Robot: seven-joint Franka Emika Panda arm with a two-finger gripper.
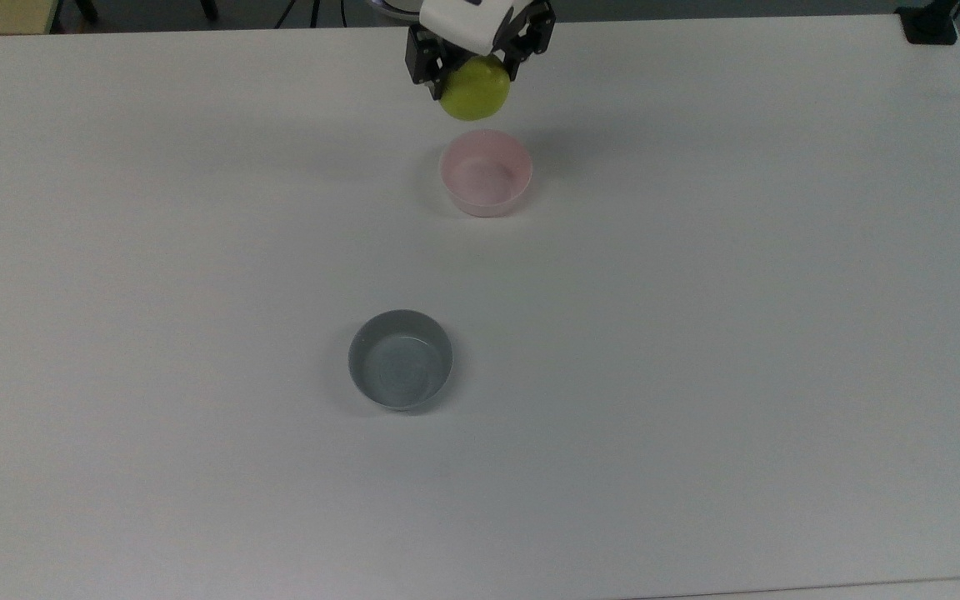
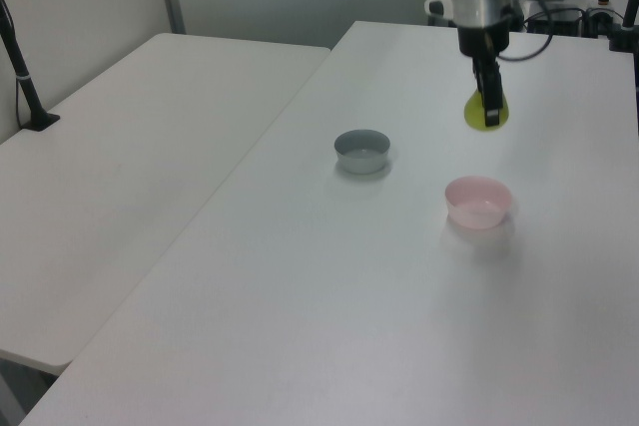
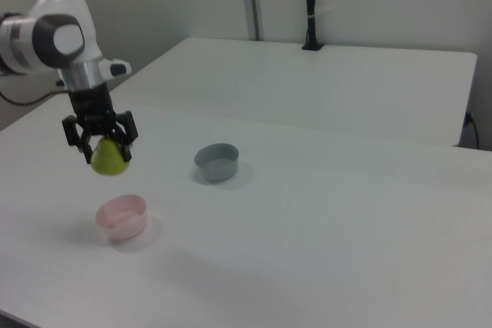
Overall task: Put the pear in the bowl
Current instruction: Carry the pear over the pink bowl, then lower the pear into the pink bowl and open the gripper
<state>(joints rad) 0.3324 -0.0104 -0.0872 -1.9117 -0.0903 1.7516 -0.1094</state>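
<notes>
Pear (image 1: 474, 92) hangs in the air, held tight in the pincer (image 1: 475, 77), fingers closed on its sides. It's up off the surface (image 1: 697, 333), near the far edge in the top view, just beyond the pink bowl (image 1: 486, 173) & not yet over it. Right view: pear sits higher than the bowl's rim. Grey bowl (image 1: 401, 360) is well apart, nearer the surface's middle.

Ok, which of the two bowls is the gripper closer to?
The pink bowl; the gripper, holding the pear, hangs just beyond its rim, far from the grey bowl.
</notes>
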